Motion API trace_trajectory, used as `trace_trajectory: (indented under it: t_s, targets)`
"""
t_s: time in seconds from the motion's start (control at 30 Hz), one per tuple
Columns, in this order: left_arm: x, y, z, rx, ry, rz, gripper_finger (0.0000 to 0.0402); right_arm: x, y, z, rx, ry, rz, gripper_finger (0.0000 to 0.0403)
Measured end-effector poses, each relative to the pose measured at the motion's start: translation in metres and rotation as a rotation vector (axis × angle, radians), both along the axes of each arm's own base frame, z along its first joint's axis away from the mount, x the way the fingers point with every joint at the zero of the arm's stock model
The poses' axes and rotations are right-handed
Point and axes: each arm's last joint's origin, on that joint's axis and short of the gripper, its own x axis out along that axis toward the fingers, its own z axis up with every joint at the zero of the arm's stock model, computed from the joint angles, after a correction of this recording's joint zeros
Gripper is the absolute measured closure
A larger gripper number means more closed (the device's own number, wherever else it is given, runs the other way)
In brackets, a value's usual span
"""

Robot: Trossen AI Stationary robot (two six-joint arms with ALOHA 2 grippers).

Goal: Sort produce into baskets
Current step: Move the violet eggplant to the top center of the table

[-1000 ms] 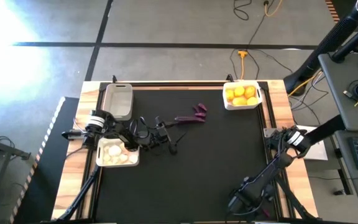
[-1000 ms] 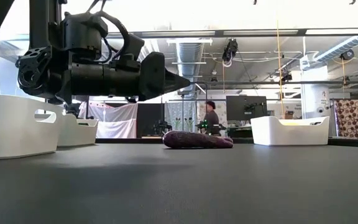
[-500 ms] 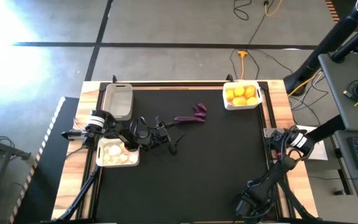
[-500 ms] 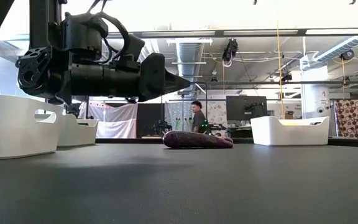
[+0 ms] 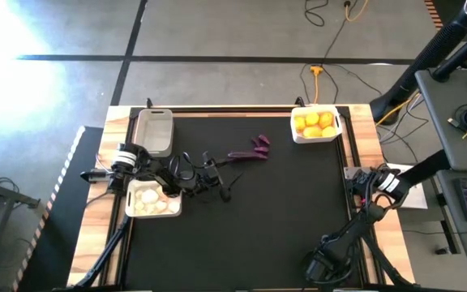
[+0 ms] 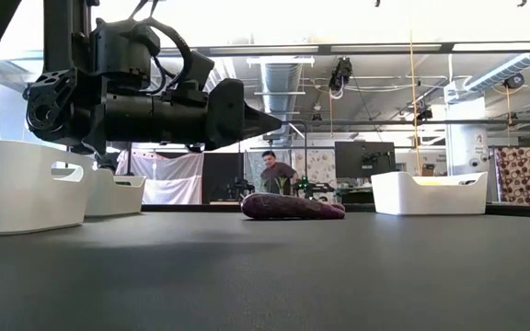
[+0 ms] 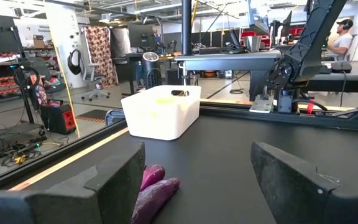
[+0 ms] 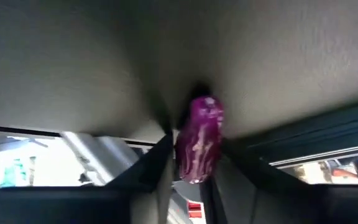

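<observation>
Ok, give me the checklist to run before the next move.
1. Right end effector closed on an eggplant: ok, fingers touch it on both sides.
2. Left end effector open and empty: ok; it waits beside the garlic basket.
3. Grey basket has room: ok, nothing shows inside.
4. Citrus basket holds only citrus: ok.
5. All produce off the mat: not ok, loose eggplants lie mid-table.
6. Clear path across to the grey basket: cannot tell; the left arm and its cables sit near it.
</observation>
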Motion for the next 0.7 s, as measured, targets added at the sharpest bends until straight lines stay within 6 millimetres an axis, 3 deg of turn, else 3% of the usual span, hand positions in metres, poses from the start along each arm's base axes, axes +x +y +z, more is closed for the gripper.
trace_trajectory:
  t_s: [0.2, 0.37, 0.5, 0.7]
  targets:
    - [0.000, 0.000, 0.000, 0.002, 0.000, 0.000, 0.0125, 0.029, -0.012, 0.009, 0.061, -0.067, -0.048, 0.0350]
    - [0.000, 0.000, 0.000, 0.014, 0.007, 0.000, 0.0125, 0.062, -0.039, 0.025, 0.026, -0.202, -0.038, 0.0360]
    - [0.000, 0.000, 0.000, 0.014, 0.006, 0.000, 0.0125, 0.090, -0.076, 0.056, -0.125, -0.443, 0.106, 0.0357]
    - [0.000, 0.000, 0.000, 0.017, 0.008, 0.001, 0.0125, 0.133, -0.148, 0.106, -0.489, -0.815, 0.316, 0.0352]
